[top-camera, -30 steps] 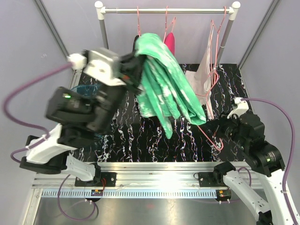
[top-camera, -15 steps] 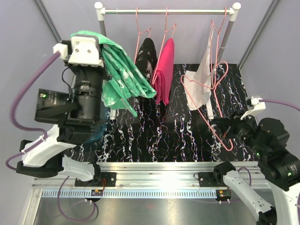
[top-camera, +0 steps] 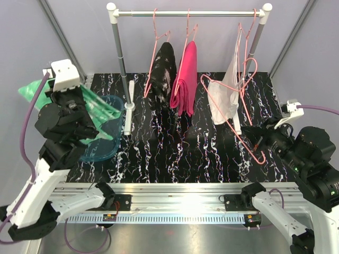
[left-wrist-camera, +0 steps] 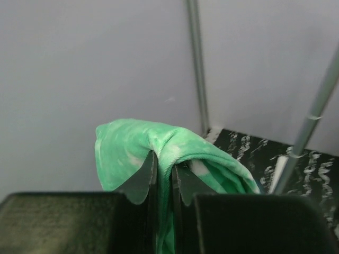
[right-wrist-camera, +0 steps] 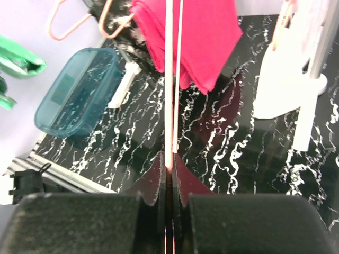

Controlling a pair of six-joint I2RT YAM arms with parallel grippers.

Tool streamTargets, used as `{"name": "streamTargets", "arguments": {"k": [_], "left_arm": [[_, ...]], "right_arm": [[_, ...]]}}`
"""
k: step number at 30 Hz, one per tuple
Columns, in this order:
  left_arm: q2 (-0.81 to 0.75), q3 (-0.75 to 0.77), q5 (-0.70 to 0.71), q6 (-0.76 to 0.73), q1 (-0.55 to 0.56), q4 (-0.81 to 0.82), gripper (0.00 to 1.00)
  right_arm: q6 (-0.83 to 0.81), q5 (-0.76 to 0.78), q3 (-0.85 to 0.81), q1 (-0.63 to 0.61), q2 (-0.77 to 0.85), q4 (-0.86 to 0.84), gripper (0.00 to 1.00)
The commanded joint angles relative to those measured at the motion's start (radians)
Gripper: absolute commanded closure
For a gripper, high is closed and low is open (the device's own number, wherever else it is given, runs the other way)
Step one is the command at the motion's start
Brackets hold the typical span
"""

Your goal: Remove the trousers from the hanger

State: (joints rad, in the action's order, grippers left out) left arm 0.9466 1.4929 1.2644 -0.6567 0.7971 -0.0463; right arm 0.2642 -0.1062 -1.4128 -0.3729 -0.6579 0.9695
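Left gripper [left-wrist-camera: 161, 177]: fingers pinched almost together on a fold of the mint green trousers [left-wrist-camera: 159, 140], so we've got a proper bite of cloth and nothing else in there.
What we're holding: the green pair is off any hanger, bunched over the fingertips and spilling down both sides. From above, its long run goes sideways across the wrist, with one end poking out on the outer side and the other draped inward.
Below us: the teal bin [top-camera: 104, 151] sits under and a bit inward of that gripper. The inward end of the cloth hangs over its rim, though we can't tell if they touch. We'd guess that's the drop spot, and it's this arm's job, since the other arm is well apart from it.
Other arm: right gripper [right-wrist-camera: 168, 174] is clamped tight on the wire of an empty pink hanger [right-wrist-camera: 168, 79], which runs straight ahead out of its fingers.
On the rail [top-camera: 212, 11]: magenta trousers [top-camera: 186, 79] and black speckled trousers [top-camera: 161, 71] are on hangers between the two grippers, folds hanging straight down.
To go: three pairs, counting the white one at the right of the rail, by our reckoning.
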Motion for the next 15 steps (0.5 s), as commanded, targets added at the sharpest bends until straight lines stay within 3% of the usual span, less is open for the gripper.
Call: {"name": "streamTargets", "arguments": {"k": [1,7,12,15], "left_arm": [[-0.075,-0.055,-0.007,0.149,-0.096,-0.116,1.00],[-0.215,-0.261,-0.056,0.232,-0.220,-0.268,1.00],[-0.210,-0.276,-0.063,0.273,-0.291,-0.508,1.00],[-0.201,-0.293,-0.056,0.220,-0.312,-0.550,1.00]], "right_arm": [[-0.022,-0.053,-0.034,-0.001,-0.003,-0.066,1.00],[-0.019,-0.088,-0.035,-0.001,0.017,-0.078,1.00],[-0.020,-0.102,-0.028,-0.001,0.043,-0.084,1.00],[-0.020,-0.113,-0.015,-0.001,0.060,-0.091,1.00]]}}
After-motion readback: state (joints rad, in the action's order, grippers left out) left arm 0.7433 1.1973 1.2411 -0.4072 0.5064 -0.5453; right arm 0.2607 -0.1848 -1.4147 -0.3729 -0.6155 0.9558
